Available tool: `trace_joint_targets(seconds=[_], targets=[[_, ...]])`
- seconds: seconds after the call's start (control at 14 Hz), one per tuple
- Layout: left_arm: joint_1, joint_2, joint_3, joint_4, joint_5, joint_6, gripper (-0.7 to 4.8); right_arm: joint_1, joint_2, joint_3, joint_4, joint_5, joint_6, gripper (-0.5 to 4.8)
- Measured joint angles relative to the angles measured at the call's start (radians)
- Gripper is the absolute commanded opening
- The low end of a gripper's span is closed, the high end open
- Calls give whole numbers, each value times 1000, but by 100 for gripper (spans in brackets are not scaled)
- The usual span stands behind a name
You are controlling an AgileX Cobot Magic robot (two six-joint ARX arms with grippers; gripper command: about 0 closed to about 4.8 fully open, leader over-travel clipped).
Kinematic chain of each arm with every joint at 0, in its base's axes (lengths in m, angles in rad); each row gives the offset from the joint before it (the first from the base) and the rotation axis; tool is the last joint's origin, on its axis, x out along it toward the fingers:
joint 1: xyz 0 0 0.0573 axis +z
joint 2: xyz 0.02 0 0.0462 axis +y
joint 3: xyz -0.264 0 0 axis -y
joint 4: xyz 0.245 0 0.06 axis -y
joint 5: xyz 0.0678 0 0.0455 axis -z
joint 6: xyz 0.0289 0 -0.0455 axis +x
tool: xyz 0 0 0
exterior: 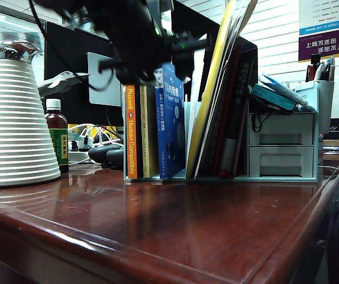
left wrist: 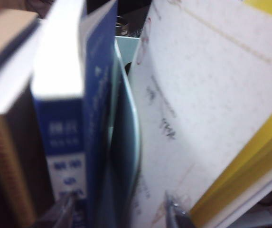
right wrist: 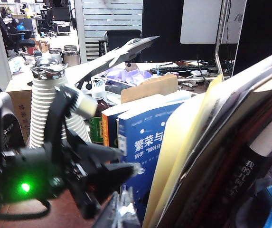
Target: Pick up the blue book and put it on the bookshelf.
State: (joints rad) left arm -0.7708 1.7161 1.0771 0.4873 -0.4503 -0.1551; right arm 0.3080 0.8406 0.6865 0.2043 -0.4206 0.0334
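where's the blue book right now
The blue book stands upright in the bookshelf, centre of the exterior view, right of the yellow-tan book, under the left gripper.

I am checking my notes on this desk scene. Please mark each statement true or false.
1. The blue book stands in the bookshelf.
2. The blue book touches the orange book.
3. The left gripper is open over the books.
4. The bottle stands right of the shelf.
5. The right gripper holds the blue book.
1. True: the blue book stands upright in the bookshelf.
2. False: a yellow book stands between it and the orange book.
3. True: the left gripper has its jaws apart above the books.
4. False: the bottle stands left of it.
5. False: the right gripper, barely in view, stays back from the shelf.
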Motion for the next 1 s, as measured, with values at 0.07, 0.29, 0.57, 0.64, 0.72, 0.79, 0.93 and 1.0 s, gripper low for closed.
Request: trace_joint_targets(seconds=[0.07,0.29,0.57,0.64,0.72,0.79,0.93,1.0], targets=[[0,22,0,34,-24,0,238,0,0,0,0,0,1,-5],[30,67,0,98,-74,0,173,0,0,0,0,0,14,-5],[63,77,1,127,-30,-2,189,0,-1,0,-1,0,15,-5],[56,73,1,121,-24,1,189,0,-1,0,-2,0,14,-5],[-3,-12,1,37,-25,40,189,0,-1,0,-1,0,14,-5],[-16,-47,2,13,-30,46,188,0,-1,0,-1,0,15,-5],[-6,-82,5,-60,-63,47,187,0,-1,0,0,0,15,-5],[9,-79,4,-139,-128,28,187,0,-6,0,0,-3,15,-5]])
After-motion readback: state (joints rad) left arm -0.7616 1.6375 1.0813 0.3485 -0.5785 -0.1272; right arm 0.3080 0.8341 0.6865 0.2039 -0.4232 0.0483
